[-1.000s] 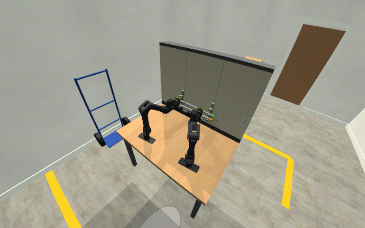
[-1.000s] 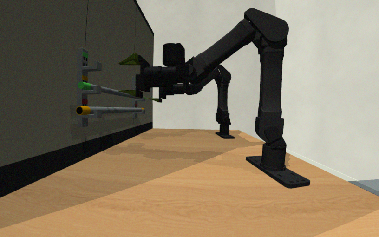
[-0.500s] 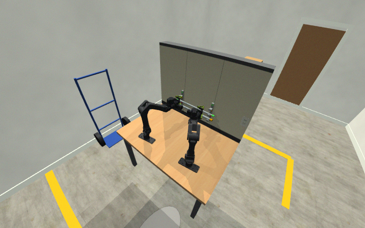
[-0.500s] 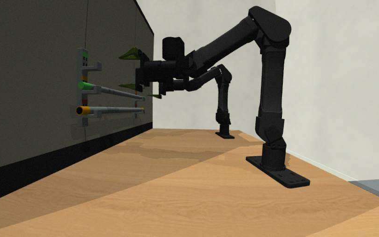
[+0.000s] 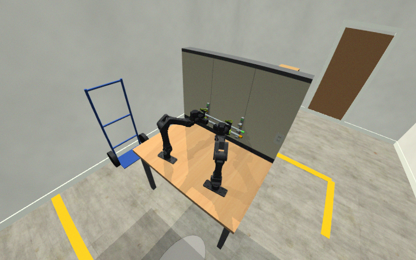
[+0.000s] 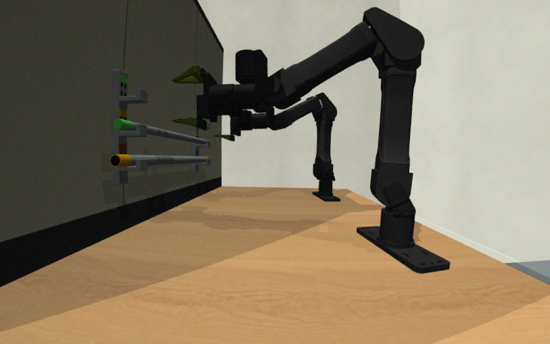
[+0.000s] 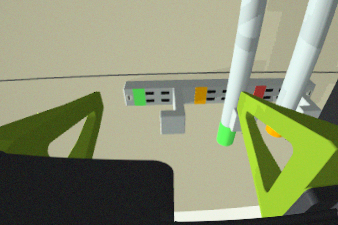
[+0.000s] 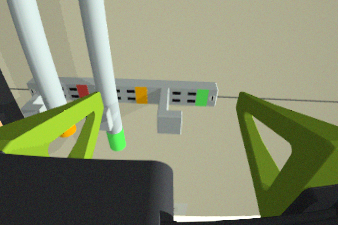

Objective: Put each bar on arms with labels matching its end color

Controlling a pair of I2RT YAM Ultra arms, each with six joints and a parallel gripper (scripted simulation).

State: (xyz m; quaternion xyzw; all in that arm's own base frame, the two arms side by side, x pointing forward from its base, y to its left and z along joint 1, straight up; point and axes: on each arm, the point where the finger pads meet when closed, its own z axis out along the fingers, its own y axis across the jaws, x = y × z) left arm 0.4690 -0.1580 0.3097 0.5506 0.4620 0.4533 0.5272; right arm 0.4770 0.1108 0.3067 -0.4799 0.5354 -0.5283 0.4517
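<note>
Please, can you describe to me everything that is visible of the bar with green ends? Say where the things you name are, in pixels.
The green-ended bar (image 5: 216,119) (image 6: 170,133) (image 7: 246,41) (image 8: 97,36) is long, straight and round, with a smooth pale gray shaft that looks like metal and bright green paint at both ends. It lies lengthwise along the wall rack (image 6: 115,90), looking roughly level, on the middle pair of arms, whose labels are orange. Its ends stick out slightly past these arms. It lies above the orange-ended bar (image 6: 166,159), apart from it. No gripper holds it.
</note>
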